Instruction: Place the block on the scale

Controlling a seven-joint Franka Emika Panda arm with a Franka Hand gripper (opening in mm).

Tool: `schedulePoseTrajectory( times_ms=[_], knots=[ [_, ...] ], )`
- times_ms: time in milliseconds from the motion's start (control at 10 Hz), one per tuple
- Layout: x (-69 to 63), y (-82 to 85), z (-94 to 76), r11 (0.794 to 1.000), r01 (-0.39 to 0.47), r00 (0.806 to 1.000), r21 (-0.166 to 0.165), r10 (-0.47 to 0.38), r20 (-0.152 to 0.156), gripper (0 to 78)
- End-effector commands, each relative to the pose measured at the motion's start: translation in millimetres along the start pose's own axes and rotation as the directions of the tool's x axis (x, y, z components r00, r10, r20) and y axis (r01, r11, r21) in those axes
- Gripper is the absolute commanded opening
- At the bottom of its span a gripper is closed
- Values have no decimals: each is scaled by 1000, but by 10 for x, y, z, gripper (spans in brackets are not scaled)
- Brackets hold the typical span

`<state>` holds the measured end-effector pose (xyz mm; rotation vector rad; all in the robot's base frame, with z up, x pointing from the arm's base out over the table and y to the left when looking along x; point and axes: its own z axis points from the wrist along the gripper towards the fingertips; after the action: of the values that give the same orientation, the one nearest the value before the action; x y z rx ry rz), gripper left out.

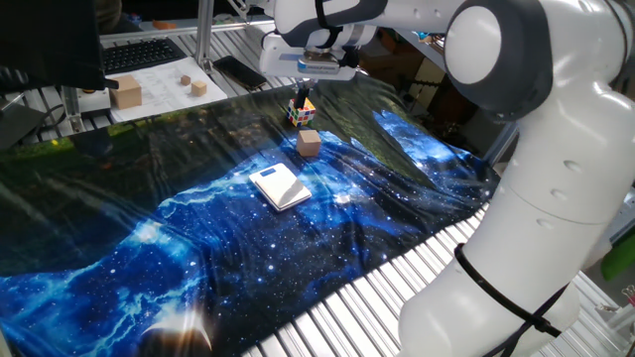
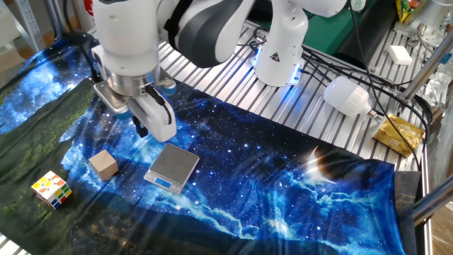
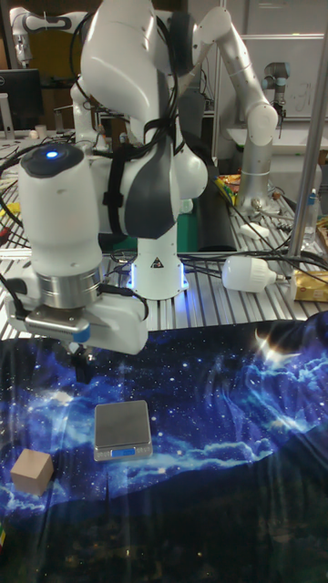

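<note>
The block [image 1: 310, 143] is a small light-brown wooden cube resting on the blue galaxy cloth, also seen as the block [image 2: 103, 164] and the block [image 3: 32, 471]. The scale [image 1: 279, 185] is a thin square pad with a grey top lying flat beside it, the scale [image 2: 172, 167] and the scale [image 3: 122, 428] in the other views. My gripper [image 1: 301, 96] hangs above the cloth, clear of both; in the other fixed view the gripper [image 2: 141, 129] is up and between block and scale. The gripper [image 3: 84, 363] is closed and holds nothing.
A multicoloured puzzle cube [image 1: 302, 111] sits just beyond the block, under the gripper in this view. Tan wooden blocks [image 1: 126, 93] lie on paper at the back left. The robot base [image 2: 279, 49], a white lamp [image 2: 347, 95] and a yellow packet [image 2: 400, 134] stand off the cloth.
</note>
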<state>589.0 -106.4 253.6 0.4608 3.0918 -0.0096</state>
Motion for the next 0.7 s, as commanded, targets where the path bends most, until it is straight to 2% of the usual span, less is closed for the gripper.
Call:
schedulePoseTrajectory(
  times_ms=[100,700],
  knots=[
    [-78,-117,51,1000,15,1000,4,-15,4,0],
    [-165,-285,198,999,34,999,4,-34,0,0]
  ],
)
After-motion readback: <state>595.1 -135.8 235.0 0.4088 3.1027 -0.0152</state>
